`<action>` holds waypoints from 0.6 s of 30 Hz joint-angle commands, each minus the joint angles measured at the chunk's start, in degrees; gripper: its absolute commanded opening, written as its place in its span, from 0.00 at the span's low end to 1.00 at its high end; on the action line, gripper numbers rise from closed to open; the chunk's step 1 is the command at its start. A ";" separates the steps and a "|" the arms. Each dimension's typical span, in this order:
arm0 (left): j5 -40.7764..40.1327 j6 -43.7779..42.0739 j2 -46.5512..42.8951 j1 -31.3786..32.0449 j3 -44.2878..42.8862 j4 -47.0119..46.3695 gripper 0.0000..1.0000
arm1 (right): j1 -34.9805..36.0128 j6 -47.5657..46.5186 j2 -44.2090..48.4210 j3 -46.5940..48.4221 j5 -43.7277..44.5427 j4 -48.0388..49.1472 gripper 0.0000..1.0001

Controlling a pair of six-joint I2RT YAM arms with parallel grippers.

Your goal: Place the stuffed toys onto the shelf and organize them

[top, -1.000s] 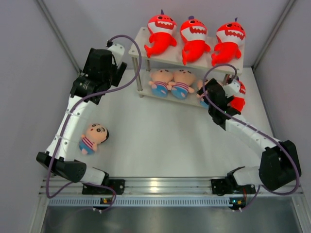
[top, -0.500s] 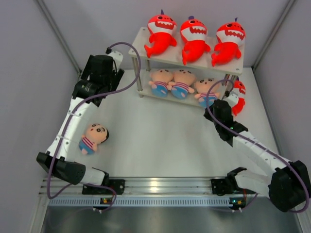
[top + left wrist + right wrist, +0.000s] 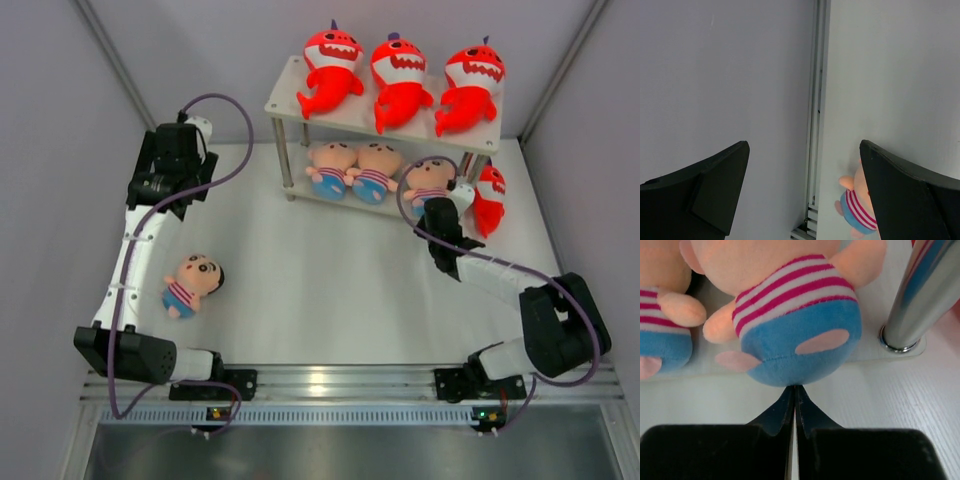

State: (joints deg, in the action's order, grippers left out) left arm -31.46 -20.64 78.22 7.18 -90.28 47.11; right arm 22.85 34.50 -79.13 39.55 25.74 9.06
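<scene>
Three red shark plushes (image 3: 400, 70) sit on the top board of the shelf (image 3: 286, 85). Three boy dolls line its lower board. Against the blue shorts of the rightmost doll (image 3: 429, 181) (image 3: 795, 335) my right gripper (image 3: 437, 207) (image 3: 795, 388) is shut, holding nothing, its tips touching the fabric. Another boy doll (image 3: 192, 283) (image 3: 856, 211) lies on the table at the left. A fourth shark (image 3: 489, 198) stands on the table by the shelf's right end. Near the left wall my left gripper (image 3: 170, 168) (image 3: 803, 146) hangs open and empty, well above the table.
Grey walls close in the white table on the left, back and right. An aluminium rail (image 3: 815, 125) runs along the foot of the left wall. A silver shelf leg (image 3: 922, 300) stands just right of the right gripper. A neighbouring doll (image 3: 660, 325) lies to its left.
The right gripper has pulled back and shut, then come forward again against the rightmost doll's shorts. The left arm has swung left, away from the shelf toward the wall.
</scene>
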 commanded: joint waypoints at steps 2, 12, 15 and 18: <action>1.05 1.13 -1.40 -1.03 -0.25 -0.79 0.98 | -2.63 -2.85 -2.86 5.61 0.90 8.25 0.00; 2.37 1.48 -0.78 -1.90 0.63 -0.79 0.98 | -2.46 -3.57 -6.14 8.80 -3.58 8.61 0.00; 2.98 2.01 -0.78 -2.17 1.42 -0.79 0.98 | -0.80 -3.21 0.08 4.67 -4.20 6.34 0.00; 4.65 2.89 -0.52 -2.61 2.30 -0.79 0.98 | 0.26 -1.46 8.43 1.15 -6.83 -1.02 0.06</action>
State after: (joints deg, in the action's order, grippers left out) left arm -28.53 -19.22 78.22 5.23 -88.62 47.09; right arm 21.80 31.88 -79.72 42.61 21.76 12.84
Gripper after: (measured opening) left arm 0.982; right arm 0.047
